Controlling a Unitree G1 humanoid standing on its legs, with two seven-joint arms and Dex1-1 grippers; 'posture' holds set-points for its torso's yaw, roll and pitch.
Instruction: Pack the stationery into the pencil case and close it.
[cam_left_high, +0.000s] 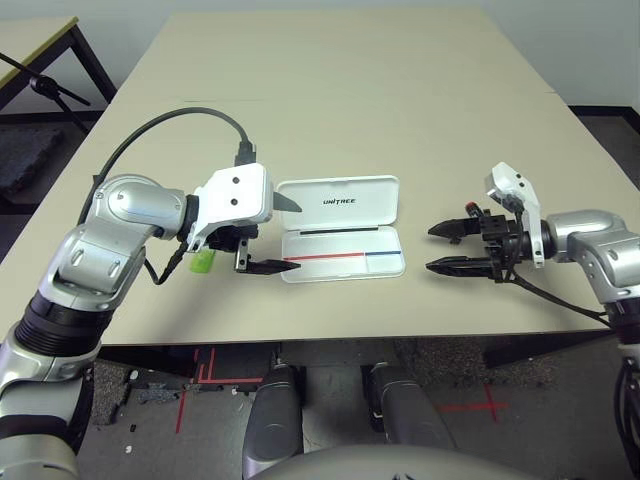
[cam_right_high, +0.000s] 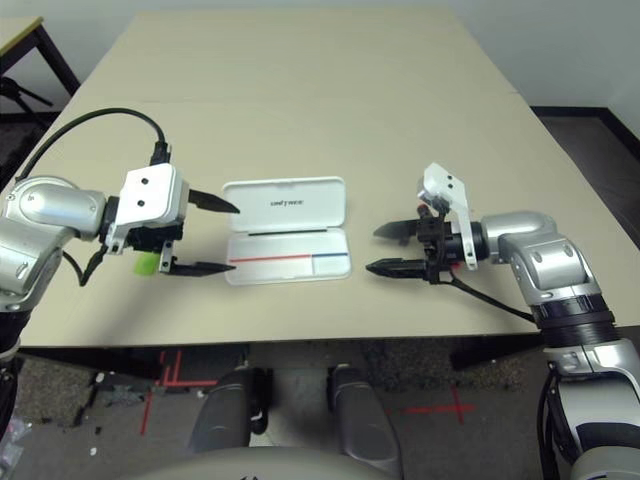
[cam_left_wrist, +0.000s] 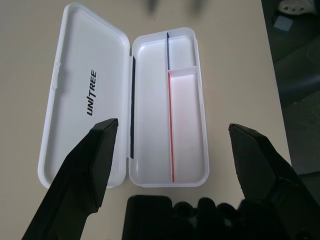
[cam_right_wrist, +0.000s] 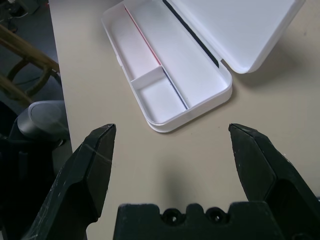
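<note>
Left gripper (cam_left_high: 268, 235) jaws wide, empty, at 9 o'clock of pencil case (cam_left_high: 342, 250); green highlighter (cam_left_high: 202, 261) on table (cam_left_high: 400, 100) beneath it. Right gripper (cam_left_high: 452, 247) wide, empty, at 3 o'clock. Case open, tray looks empty; packing and closing remain. Lid reads "UNITREE".

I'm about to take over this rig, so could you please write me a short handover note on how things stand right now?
Left gripper: open, holding nothing, at the left end of the pencil case.
Right gripper: open, holding nothing, off the case's right end.
Pencil case: lies open on the table, lid flat behind the tray; the tray's compartments look empty.
Green highlighter: on the table, partly hidden under the left wrist.
Done: case opened.
Left: pack the stationery, then close the lid.
</note>
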